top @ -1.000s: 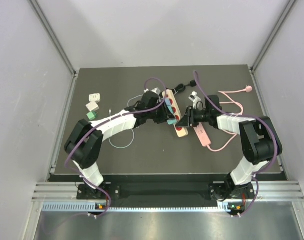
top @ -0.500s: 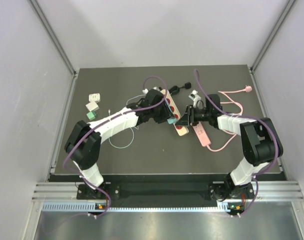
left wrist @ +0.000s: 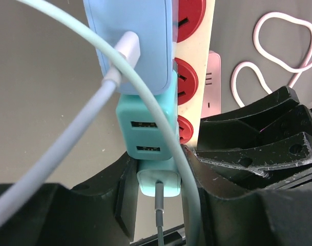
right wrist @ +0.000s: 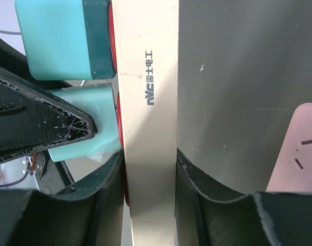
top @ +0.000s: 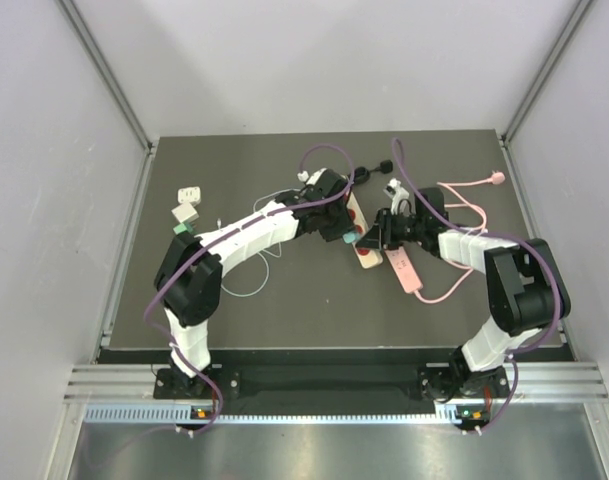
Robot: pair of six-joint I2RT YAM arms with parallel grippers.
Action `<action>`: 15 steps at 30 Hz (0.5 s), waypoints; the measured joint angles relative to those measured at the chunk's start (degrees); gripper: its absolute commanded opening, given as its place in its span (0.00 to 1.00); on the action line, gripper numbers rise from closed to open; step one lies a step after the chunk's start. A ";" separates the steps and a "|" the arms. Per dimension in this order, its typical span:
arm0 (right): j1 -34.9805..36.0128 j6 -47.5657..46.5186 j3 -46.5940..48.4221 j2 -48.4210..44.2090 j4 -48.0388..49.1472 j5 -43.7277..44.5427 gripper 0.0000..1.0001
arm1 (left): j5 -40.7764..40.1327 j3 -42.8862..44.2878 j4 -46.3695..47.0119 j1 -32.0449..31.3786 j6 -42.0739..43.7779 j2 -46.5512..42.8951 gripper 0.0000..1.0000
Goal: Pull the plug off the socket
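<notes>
A cream power strip [top: 361, 240] with red sockets lies mid-table. Several plugs sit in it: a blue charger [left wrist: 130, 46], a teal USB charger [left wrist: 148, 130], and a pale teal plug [left wrist: 158, 184] with a grey cable at the near end. My left gripper [top: 336, 228] [left wrist: 158, 169] is shut on the pale teal plug, one finger on each side. My right gripper [top: 377, 238] [right wrist: 149, 169] is shut on the strip's end [right wrist: 148, 128], clamping its two sides. The pale teal plug [right wrist: 89, 128] still sits against the strip.
A pink power strip [top: 404, 270] with a looping pink cable [top: 464, 200] lies right of the cream strip. Small white and green adapters [top: 187, 212] sit at the far left. A thin white cable [top: 249, 285] lies left of centre. A black cord [top: 369, 170] runs behind the strip.
The left arm has swung right, its wrist now farther back and right. The strip has shifted slightly toward the back right with both grippers still on it.
</notes>
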 measured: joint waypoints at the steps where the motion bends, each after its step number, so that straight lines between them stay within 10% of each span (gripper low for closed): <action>1: 0.02 0.00 0.00 0.00 -0.35 0.13 0.00 | 0.26 0.00 0.04 0.00 0.00 0.07 0.00; 15: -0.37 -3.74 -0.31 -0.83 -3.23 15.43 0.00 | 14.56 -4.59 8.24 -2.45 0.50 -8.33 0.00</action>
